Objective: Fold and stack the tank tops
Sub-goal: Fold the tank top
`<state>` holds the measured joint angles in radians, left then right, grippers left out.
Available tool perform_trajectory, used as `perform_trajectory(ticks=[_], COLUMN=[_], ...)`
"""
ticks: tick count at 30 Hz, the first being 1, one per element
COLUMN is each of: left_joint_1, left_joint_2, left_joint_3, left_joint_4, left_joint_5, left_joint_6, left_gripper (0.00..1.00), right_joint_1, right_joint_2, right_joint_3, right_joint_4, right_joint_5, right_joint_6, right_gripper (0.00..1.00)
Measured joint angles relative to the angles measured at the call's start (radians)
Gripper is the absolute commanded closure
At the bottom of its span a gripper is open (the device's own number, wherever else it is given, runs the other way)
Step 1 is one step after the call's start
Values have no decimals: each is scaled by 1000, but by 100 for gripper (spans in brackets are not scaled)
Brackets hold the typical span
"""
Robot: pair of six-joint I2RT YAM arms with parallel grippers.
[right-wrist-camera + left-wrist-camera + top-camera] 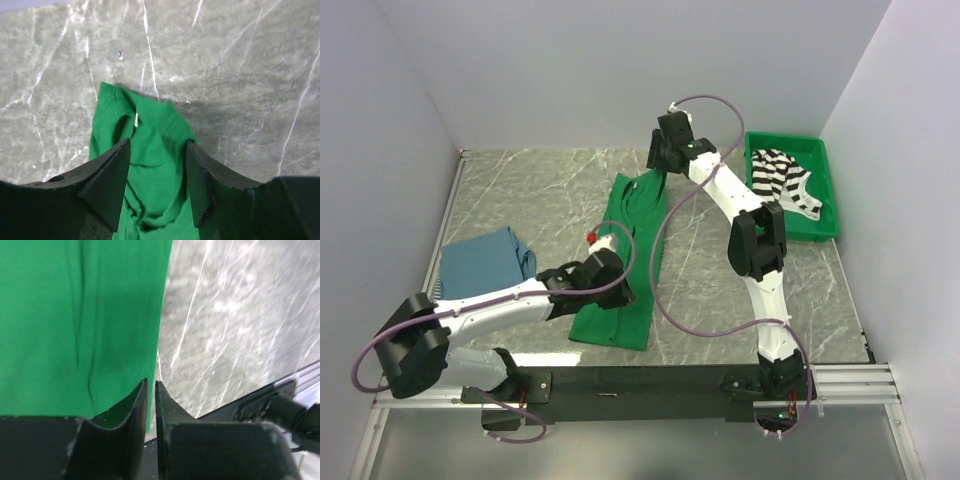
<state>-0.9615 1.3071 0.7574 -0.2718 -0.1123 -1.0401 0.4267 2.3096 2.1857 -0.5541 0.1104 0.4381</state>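
The green tank top [640, 215] lies folded in a long strip down the middle of the table. My left gripper [620, 293] hovers at its near right edge; in the left wrist view the jaws [151, 382] stand a narrow slit apart with nothing between them, and the green cloth [75, 315] lies flat to their left. My right gripper [658, 172] is over the far end, open [158, 141], its fingers either side of the bunched shoulder end [150, 120] without clamping it. A folded blue tank top [480, 262] lies at the left. A black-and-white striped tank top [782, 178] lies in the bin.
The green plastic bin [830, 190] stands at the far right against the wall. White walls close the table on three sides. A black rail [260, 402] runs along the near edge by the arm bases. Marble tabletop [720, 290] shows between the green top and the bin.
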Motion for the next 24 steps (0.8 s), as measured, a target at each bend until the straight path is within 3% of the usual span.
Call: perform_trajectory(ticks=[7,18,24], left_joint_1=[54,57,58], left_joint_2=[-65,-71,-78], left_joint_3=[-6,-43,-51], left_joint_4=[-8,-26,-25], left_joint_5=[-8,-8,0], left_joint_6=[10,11,13], left_gripper=[83,83,84], right_joint_1=[0,0,0], right_joint_2=[24,192,176], right_joint_3=[11,53,6], right_joint_4=[-23,-40,-25], right_joint_5=[2,23,23], right_joint_6=[15,41,51], right_gripper=[45,43,42])
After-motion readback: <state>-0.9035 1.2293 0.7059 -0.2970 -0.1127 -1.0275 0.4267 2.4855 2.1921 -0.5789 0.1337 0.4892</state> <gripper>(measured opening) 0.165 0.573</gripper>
